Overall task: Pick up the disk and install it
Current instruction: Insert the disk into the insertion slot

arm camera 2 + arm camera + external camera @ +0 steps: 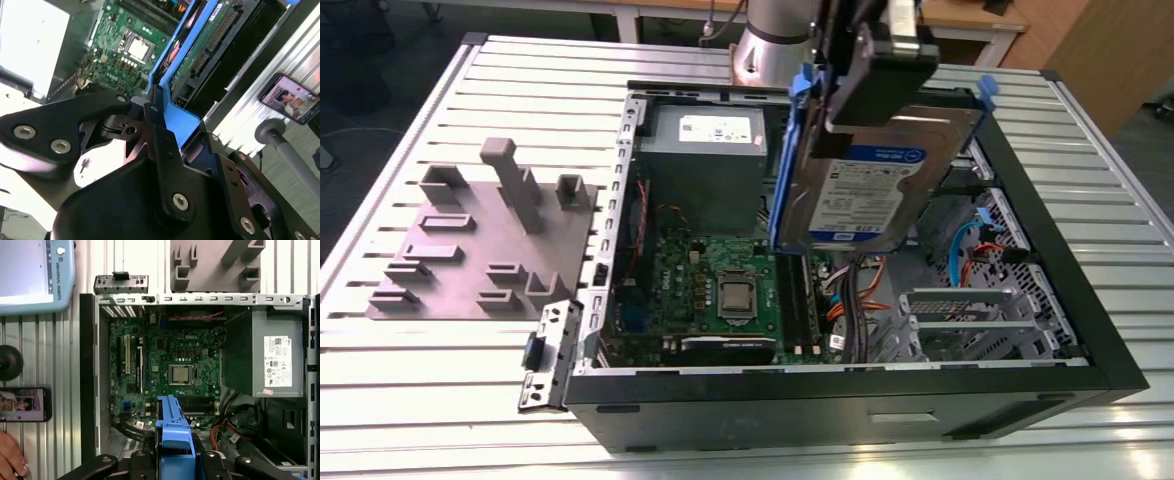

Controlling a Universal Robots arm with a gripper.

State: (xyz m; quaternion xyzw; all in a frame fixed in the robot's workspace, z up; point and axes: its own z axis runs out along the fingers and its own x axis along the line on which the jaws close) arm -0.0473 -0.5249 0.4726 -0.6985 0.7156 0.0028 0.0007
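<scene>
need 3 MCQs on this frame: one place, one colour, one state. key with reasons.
1. Where is the disk relative to the computer case?
A) on the table beside it
B) seated flat inside it
C) held in the air over its open side
2. What colour is the bracket framing the disk?
A) blue
B) red
C) yellow
3. What state is the end effector in?
A) open, empty
B) shut on the disk
C) open around the disk
Key: 1 C, the exterior view shows it hanging over the motherboard; 2 A, its plastic is blue; 3 B, its fingers clamp the bracket in the second wrist view.
</scene>
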